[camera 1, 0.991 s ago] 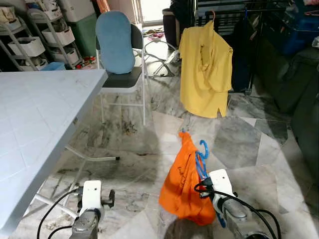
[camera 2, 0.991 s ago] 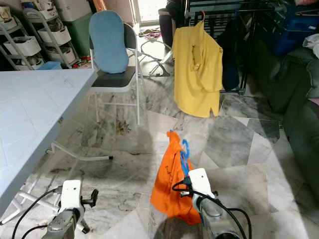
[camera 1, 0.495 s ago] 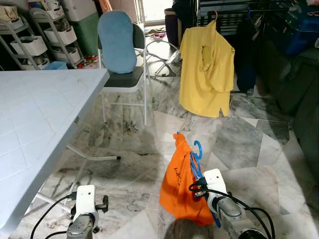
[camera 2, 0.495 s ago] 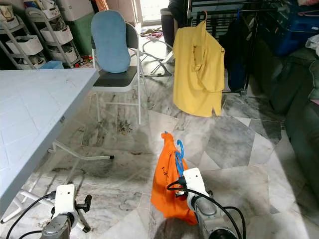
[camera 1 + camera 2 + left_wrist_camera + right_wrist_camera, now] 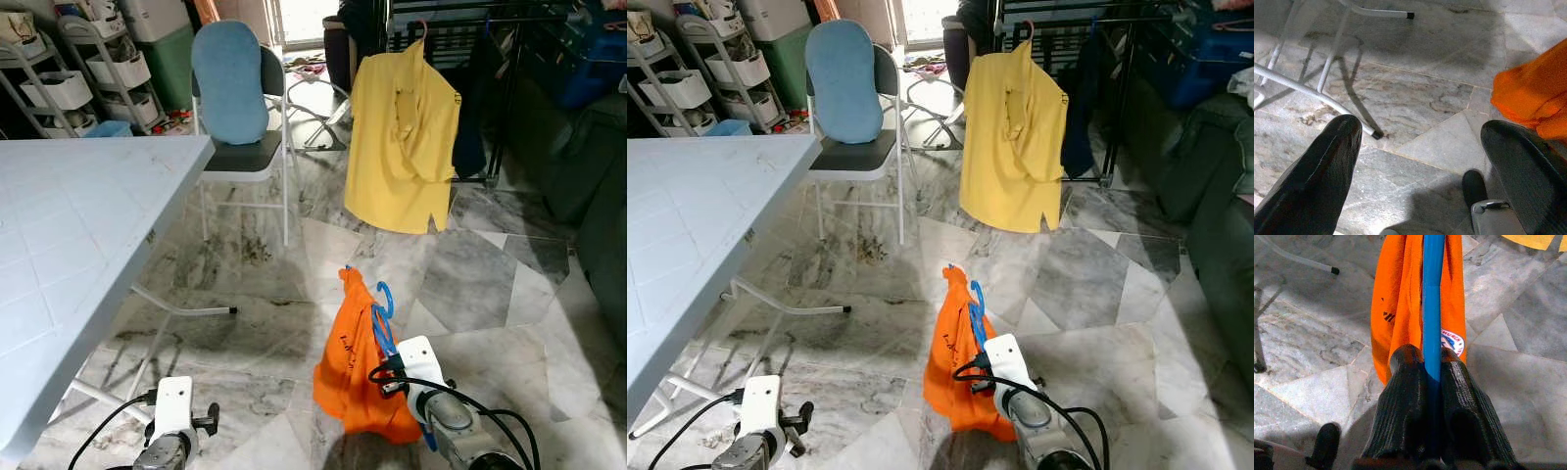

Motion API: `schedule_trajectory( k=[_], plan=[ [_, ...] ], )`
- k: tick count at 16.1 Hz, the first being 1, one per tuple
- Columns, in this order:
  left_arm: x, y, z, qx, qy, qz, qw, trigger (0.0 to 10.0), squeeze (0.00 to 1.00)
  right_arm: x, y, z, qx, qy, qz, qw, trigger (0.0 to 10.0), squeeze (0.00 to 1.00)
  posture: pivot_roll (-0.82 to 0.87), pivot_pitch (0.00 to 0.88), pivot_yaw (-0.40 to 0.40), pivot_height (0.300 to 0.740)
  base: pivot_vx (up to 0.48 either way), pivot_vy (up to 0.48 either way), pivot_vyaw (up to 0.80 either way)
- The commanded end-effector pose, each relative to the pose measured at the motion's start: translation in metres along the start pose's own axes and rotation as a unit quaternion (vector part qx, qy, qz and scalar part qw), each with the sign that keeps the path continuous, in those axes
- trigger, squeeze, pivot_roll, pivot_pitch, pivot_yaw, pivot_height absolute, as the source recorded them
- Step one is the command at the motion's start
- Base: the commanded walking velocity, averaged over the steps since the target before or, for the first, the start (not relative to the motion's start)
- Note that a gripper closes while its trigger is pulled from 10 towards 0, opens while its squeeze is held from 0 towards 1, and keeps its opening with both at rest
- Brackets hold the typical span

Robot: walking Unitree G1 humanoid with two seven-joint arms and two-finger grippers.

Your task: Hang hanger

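The right tool (image 5: 1432, 364) pinches the blue hanger (image 5: 1433, 298); its orange shirt (image 5: 358, 357) could slide off. The left tool (image 5: 1420, 161) hangs spread.

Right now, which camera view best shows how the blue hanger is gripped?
The right wrist view: the right gripper pinches the blue hanger between both fingers. The eye views show its hook above the orange shirt; the left wrist view catches orange cloth.
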State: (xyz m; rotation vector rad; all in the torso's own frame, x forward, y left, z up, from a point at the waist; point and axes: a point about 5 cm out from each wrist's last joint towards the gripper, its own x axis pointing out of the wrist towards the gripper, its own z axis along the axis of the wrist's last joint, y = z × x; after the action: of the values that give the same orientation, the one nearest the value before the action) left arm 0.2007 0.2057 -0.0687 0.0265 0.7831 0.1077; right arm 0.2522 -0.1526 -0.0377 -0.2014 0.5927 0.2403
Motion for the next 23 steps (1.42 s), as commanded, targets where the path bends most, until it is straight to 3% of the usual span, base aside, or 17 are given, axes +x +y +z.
schedule_trajectory(
  k=[1, 6, 10, 13, 16, 18, 20, 23],
  plan=[
    [0.001, 0.002, 0.005, 0.021, -0.004, -0.005, 1.0, 10.0, 0.0, 0.004, 0.004, 0.012, 0.003, -0.023, -0.003, 1.0, 10.0, 0.0, -0.13, 0.0, 0.138, 0.74, 0.0, 0.0, 0.0],
    [0.003, -0.004, 0.012, 0.029, -0.015, -0.02, 0.999, 10.0, 0.0, 0.002, 0.002, 0.011, 0.012, -0.034, -0.01, 0.999, 10.0, 0.0, -0.15, 0.0, 0.161, 0.74, 0.0, 0.0, 0.0],
    [0.005, -0.012, 0.012, 0.007, -0.004, -0.034, 0.999, 10.0, 0.0, 0.001, -0.005, 0.003, 0.034, -0.007, -0.029, 0.999, 10.0, 0.0, -0.16, 0.0, 0.164, 0.74, 0.0, 0.0, 0.0],
    [0.007, -0.022, 0.02, -0.002, -0.009, -0.05, 0.999, 10.0, 0.0, 0.001, -0.006, 0.0, 0.025, 0.01, -0.031, 0.999, 10.0, 0.0, -0.17, 0.0, 0.163, 0.74, 0.0, 0.0, 0.0],
    [0.01, -0.03, 0.035, -0.018, -0.029, -0.051, 0.998, 10.0, 0.0, 0.002, -0.005, 0.0, 0.018, 0.017, -0.033, 0.999, 10.0, 0.0, -0.18, 0.0, 0.165, 0.74, 0.0, 0.0, 0.0],
    [0.014, -0.027, 0.063, -0.038, -0.074, -0.043, 0.996, 10.0, 0.0, 0.004, -0.01, 0.009, 0.025, 0.003, -0.042, 0.999, 10.0, 0.0, -0.18, 0.0, 0.167, 0.74, 0.0, 0.0, 0.0],
    [0.016, -0.024, 0.076, -0.046, -0.093, -0.039, 0.994, 10.0, 0.0, 0.005, -0.012, 0.013, 0.024, -0.003, -0.045, 0.999, 10.0, 0.0, -0.18, 0.0, 0.169, 0.74, 0.0, 0.0, 0.0],
    [0.015, -0.022, 0.074, -0.03, -0.094, -0.033, 0.995, 10.0, 0.0, 0.006, -0.012, 0.014, 0.017, -0.001, -0.041, 0.999, 10.0, 0.0, -0.17, 0.0, 0.164, 0.74, 0.0, 0.0, 0.0]
  ],
)
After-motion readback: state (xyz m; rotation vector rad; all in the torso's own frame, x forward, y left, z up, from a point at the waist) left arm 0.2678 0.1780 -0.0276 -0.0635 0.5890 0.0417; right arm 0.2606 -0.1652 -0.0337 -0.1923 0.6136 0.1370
